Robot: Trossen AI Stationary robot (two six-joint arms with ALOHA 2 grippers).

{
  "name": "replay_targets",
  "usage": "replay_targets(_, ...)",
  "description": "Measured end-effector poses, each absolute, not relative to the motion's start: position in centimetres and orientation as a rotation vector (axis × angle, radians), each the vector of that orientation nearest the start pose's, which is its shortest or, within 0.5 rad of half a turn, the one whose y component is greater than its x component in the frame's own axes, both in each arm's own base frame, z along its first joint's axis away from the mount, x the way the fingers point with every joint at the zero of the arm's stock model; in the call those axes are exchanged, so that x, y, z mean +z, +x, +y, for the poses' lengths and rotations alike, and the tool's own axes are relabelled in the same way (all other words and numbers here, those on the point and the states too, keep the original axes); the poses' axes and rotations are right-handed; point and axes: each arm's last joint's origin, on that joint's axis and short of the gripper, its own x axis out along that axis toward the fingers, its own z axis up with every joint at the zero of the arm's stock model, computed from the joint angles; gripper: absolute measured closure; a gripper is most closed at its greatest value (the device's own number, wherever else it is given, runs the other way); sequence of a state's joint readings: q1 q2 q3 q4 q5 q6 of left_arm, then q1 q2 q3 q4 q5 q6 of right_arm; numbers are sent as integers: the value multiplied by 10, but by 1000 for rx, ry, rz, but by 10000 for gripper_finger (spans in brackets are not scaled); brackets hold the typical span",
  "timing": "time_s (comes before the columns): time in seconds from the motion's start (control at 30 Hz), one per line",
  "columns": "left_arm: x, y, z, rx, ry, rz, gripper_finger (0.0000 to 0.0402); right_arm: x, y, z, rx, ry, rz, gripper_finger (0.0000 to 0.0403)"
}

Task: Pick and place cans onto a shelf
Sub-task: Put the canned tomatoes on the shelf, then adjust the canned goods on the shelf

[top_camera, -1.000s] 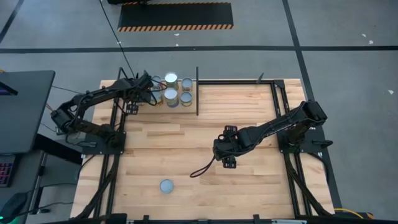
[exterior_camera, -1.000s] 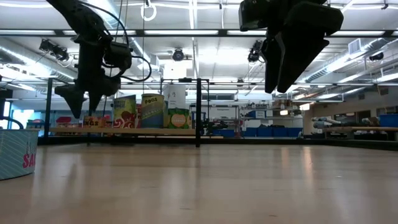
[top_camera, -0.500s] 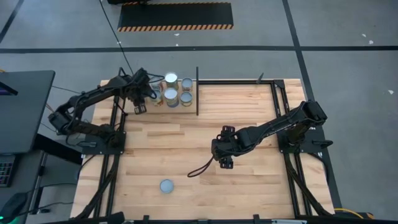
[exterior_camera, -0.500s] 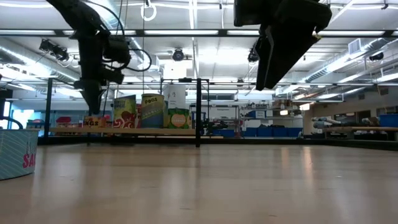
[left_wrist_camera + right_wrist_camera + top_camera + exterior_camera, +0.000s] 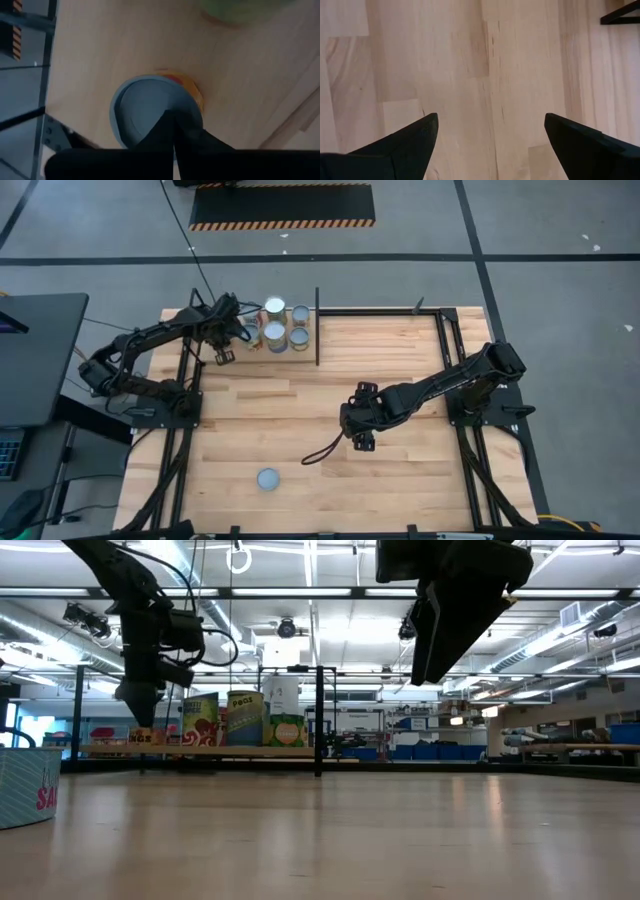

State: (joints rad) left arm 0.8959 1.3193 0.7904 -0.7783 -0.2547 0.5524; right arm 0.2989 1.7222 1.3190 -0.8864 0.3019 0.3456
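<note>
The shelf (image 5: 262,348) stands at the table's far left corner, with a cluster of cans (image 5: 285,326) upright on it. One lone can (image 5: 267,479) stands on the table (image 5: 400,480) well away from the shelf, near the front edge. The right gripper (image 5: 357,430) hangs over the table's middle, fingers spread wide and empty, and the lone can lies toward the front-left of it, its axis vertical (so a top-down grasp looks right). This arm is clearly the nearer one. The left gripper (image 5: 224,345) hovers at the shelf's left end above a yellow-labelled can (image 5: 150,115), fingers pressed together, holding nothing.
</note>
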Motion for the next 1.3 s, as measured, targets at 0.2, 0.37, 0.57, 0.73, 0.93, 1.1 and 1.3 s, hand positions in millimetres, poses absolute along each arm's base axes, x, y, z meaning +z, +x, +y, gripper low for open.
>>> replay_targets(0.2, 195, 132, 177, 597, -23, 1508, 390, 232, 323, 90, -213, -81, 1205, 29)
replay_targets(0.37, 197, 130, 175, 596, -16, 1511, 392, 232, 323, 90, -213, -81, 1205, 29)
replay_targets(0.57, 217, 131, 177, 625, 3, 1495, 386, 232, 323, 90, -215, -81, 1200, 29)
replay_targets(0.73, 239, 132, 178, 659, -4, 1460, 387, 232, 323, 90, -215, -81, 1199, 29)
replay_targets(0.93, 268, 147, 178, 601, -120, 1166, 393, 232, 324, 91, -214, -74, 1187, 29)
replay_targets(1.1, 278, 164, 181, 598, -125, 985, 394, 233, 326, 91, -212, -68, 1175, 29)
replay_targets(1.3, 258, 173, 179, 565, -146, 1017, 394, 233, 325, 92, -220, -53, 1172, 29)
